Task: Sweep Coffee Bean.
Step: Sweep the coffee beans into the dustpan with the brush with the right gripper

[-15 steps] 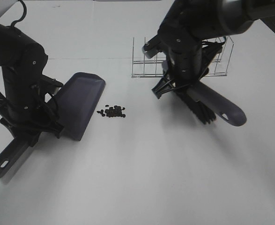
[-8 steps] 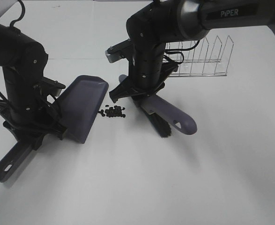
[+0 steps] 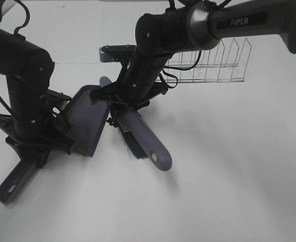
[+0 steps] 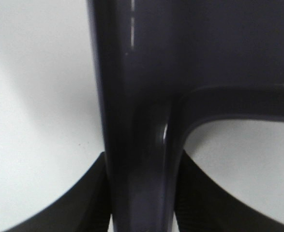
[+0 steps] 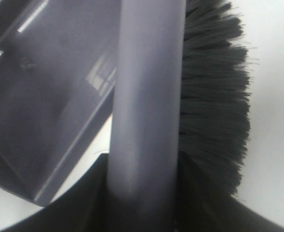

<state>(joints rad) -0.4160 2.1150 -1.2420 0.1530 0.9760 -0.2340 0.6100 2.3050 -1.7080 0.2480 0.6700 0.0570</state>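
My left gripper (image 3: pixel 34 146) is shut on the handle of the purple dustpan (image 3: pixel 84 121), whose open lip points right. In the left wrist view the handle (image 4: pixel 142 121) runs between the dark fingers (image 4: pixel 83 208). My right gripper (image 3: pixel 125 103) has reached across and is shut on the purple brush (image 3: pixel 148 146), held right at the pan's lip. The right wrist view shows the brush handle (image 5: pixel 146 96), its black bristles (image 5: pixel 214 96) and the dustpan (image 5: pixel 50 96) beside it. Only a couple of coffee beans (image 3: pixel 111 120) show by the lip. The others are hidden under the brush and arm.
A clear wire rack (image 3: pixel 208 65) stands at the back right on the white table (image 3: pixel 228 176). The dustpan handle's end (image 3: pixel 9 187) points toward the front left.
My right arm has swung the brush left from beside the rack across to the dustpan's lip, covering the bean cluster. The dustpan and left arm shifted only slightly.
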